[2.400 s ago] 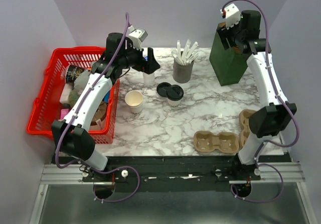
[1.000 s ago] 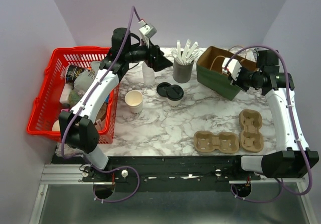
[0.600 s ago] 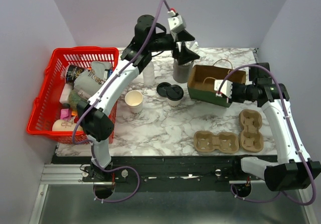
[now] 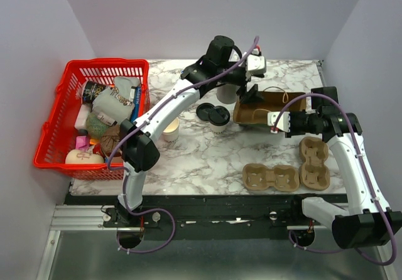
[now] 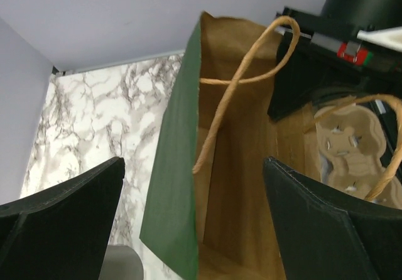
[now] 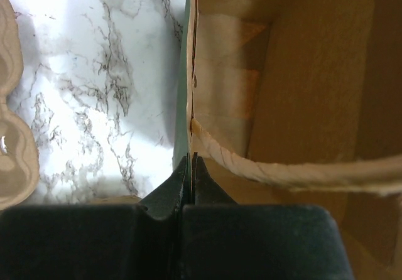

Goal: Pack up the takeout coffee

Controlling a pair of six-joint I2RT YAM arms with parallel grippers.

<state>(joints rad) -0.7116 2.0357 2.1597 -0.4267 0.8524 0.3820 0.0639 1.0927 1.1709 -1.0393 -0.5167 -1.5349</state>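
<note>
The paper bag (image 4: 269,106) shows its brown inside. The takeout coffee (image 4: 218,118) stands just left of the bag. The left gripper (image 4: 251,95) is at the bag's left rim, and the right gripper (image 4: 272,120) is at its near edge.

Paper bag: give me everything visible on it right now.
The paper bag is dark green outside and brown kraft inside, with two twisted paper-cord handles. Its mouth is open toward the top camera, and no contents show. It sits at the back right of the marble table. The right gripper is shut on one wall's rim. The left gripper hovers open at the mouth.
</note>
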